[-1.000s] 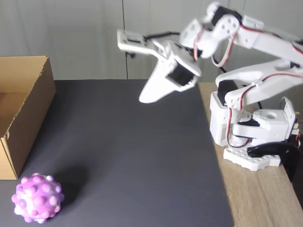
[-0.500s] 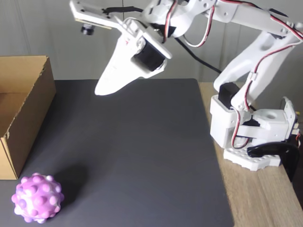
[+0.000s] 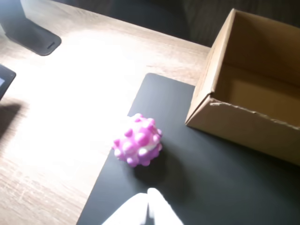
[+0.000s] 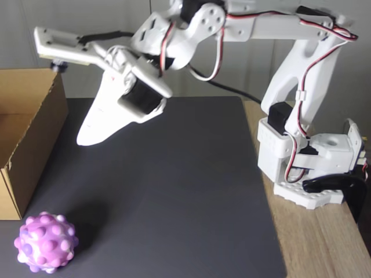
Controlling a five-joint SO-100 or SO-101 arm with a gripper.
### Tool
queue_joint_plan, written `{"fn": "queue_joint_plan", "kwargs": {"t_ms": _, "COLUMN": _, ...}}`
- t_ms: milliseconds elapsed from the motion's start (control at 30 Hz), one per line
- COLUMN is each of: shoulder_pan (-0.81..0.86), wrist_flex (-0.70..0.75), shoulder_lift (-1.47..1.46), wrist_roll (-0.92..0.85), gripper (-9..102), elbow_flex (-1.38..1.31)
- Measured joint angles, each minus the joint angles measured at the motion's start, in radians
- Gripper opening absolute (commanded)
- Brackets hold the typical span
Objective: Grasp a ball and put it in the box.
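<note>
Your white claw [image 4: 87,138] closed, empty, above black mat [image 4: 174,191]; bumpy pink-purple rubbery ball [image 4: 46,242] beside brown cardboard box [image 4: 32,139].

Fixed view: box [image 4: 29,133] cut off by left edge, only its right wall and part of the opening seen; its floor mostly hidden. Black mat [image 4: 174,191] runs off the bottom edge. Wrist view: gripper [image 3: 149,211] is a blurred white shape clipped by bottom edge, jaw gap unreadable. Box [image 3: 248,93] runs off the right edge. Dark object [image 3: 28,28] top left cut off, unidentifiable.
</note>
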Motion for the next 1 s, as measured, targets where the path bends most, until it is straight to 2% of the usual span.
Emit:
{"fn": "queue_joint_plan", "kwargs": {"t_ms": 133, "shoulder_pan": 0.015, "wrist_flex": -0.043, "shoulder_lift": -0.054, "wrist_roll": 0.0, "gripper": 1, "elbow_flex": -0.002}}
{"fn": "queue_joint_plan", "kwargs": {"t_ms": 600, "shoulder_pan": 0.031, "wrist_flex": -0.167, "shoulder_lift": -0.212, "wrist_roll": 0.009, "gripper": 33, "elbow_flex": -0.003}}
{"fn": "queue_joint_plan", "kwargs": {"t_ms": 1000, "shoulder_pan": 0.052, "wrist_flex": -0.261, "shoulder_lift": -0.341, "wrist_roll": 0.015, "gripper": 37, "elbow_flex": -0.003}}
